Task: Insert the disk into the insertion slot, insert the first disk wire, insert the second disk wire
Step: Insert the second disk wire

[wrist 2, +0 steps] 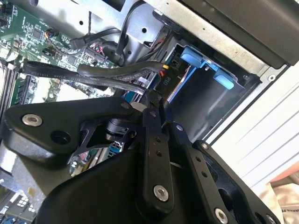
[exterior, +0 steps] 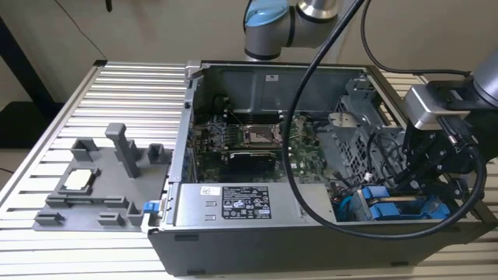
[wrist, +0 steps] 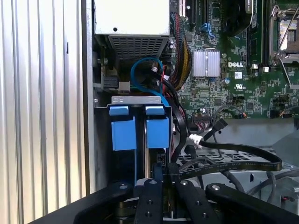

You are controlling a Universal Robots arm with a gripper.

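Note:
The disk sits in the insertion slot (exterior: 351, 211) at the case's lower corner on the exterior view's right. Its blue carrier (exterior: 386, 209) shows there and, in the first wrist view, as blue carrier tabs (wrist: 157, 133) under the slot's metal bracket (wrist: 135, 99). My gripper (exterior: 424, 186) reaches down into that corner. In both wrist views its fingers (wrist: 152, 196) stand close together at the disk's end. They look shut on the black connector (wrist 2: 167, 78) of a flat black disk wire (wrist 2: 93, 71) pressed against the disk. A second flat wire (wrist: 243, 164) lies beside it.
The open computer case (exterior: 233, 245) lies on a slatted table (exterior: 116, 99), with the motherboard (exterior: 249, 140) and the silver power supply box (exterior: 233, 204) inside. A grey fixture tray (exterior: 101, 175) stands at the exterior view's left. Loose cables (exterior: 311, 146) hang over the case.

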